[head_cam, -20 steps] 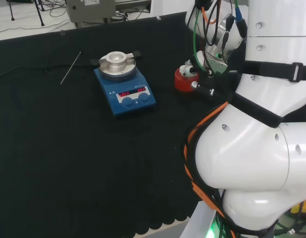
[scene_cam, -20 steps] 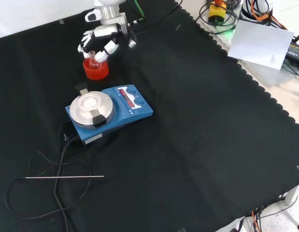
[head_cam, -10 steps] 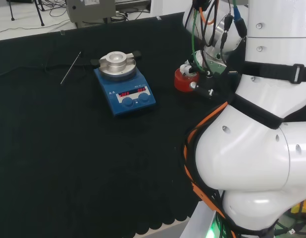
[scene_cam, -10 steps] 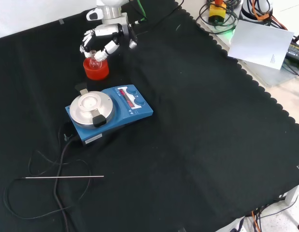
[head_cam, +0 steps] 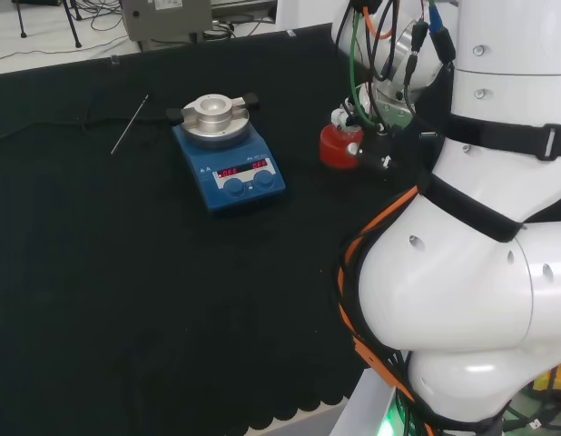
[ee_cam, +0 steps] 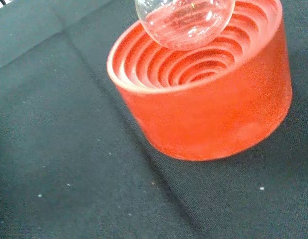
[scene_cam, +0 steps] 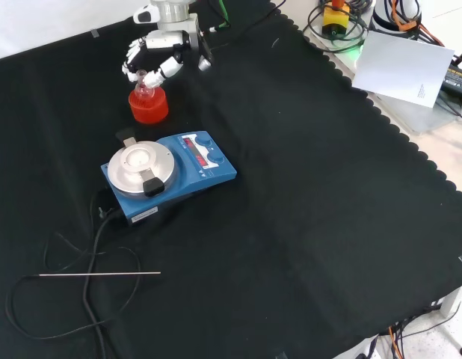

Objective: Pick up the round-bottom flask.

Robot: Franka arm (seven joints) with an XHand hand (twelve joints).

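In the front view a blue stirrer plate (scene_cam: 168, 176) with a round metal top stands left of centre on the black-clothed desk (scene_cam: 313, 209). Its black cable (scene_cam: 93, 247) loops nearer, beside a thin metal rod (scene_cam: 100, 274). A white sheet (scene_cam: 407, 67) lies far right.

- Round-bottom flask (ee_cam: 184, 22): clear glass bulb, positioned over the stand's ribbed recess; contact with the ribs cannot be determined.
- Red ribbed stand (ee_cam: 209, 107): cylindrical, concentric rings inside, resting on the black-cloth tabletop (ee_cam: 59, 164).
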